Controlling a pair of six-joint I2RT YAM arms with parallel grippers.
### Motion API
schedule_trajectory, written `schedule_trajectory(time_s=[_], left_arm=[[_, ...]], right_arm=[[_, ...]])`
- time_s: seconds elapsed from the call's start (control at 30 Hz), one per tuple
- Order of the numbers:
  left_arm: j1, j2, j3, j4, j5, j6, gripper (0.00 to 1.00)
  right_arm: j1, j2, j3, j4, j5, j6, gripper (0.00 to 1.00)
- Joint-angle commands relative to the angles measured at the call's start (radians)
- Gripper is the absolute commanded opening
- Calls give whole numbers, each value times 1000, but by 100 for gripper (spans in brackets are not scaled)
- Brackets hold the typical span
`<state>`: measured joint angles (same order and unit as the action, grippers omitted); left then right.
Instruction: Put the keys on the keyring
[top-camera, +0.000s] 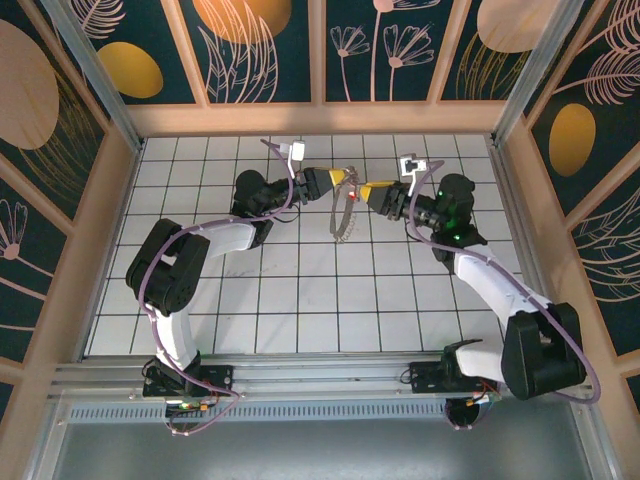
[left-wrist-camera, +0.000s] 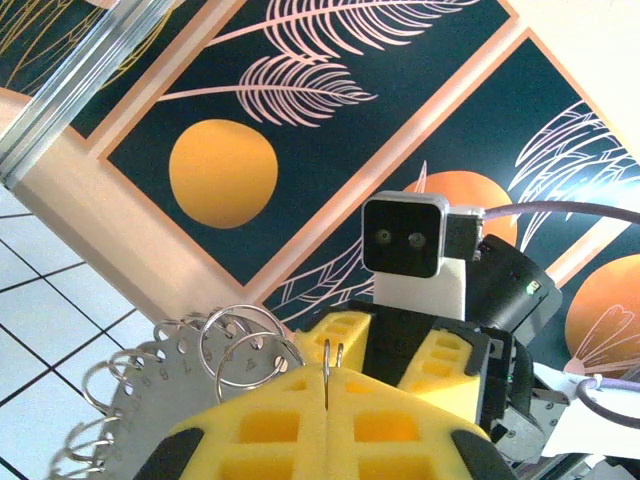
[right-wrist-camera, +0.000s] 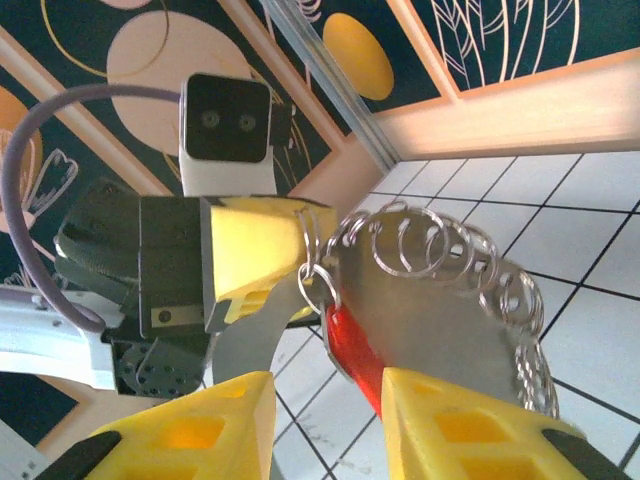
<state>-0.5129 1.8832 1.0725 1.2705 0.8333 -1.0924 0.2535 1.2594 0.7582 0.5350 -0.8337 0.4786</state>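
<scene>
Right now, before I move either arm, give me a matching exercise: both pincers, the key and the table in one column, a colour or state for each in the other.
Column one:
1. left pincer
2. right pincer
3. key
4. table

Column two:
A. white tiles with dark lines
B. fingers standing apart
C. red head
D. shut on a wire of the keyring

Pairs: 1-D, 2-B, 3-C, 4-A
</scene>
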Motion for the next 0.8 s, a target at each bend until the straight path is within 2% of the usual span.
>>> schedule_trajectory(time_s=[0.0, 0.27, 0.77], left_arm=[[-1, -37, 12, 41, 10, 14, 0], [-1, -36, 9, 47, 17, 7, 0], [-1, -30, 11, 63, 15, -3, 0]], right_arm=[[-17, 48, 40, 133, -68, 67, 34], [-18, 149, 57, 341, -154, 184, 34], [21, 231, 110, 382, -164, 207, 34]])
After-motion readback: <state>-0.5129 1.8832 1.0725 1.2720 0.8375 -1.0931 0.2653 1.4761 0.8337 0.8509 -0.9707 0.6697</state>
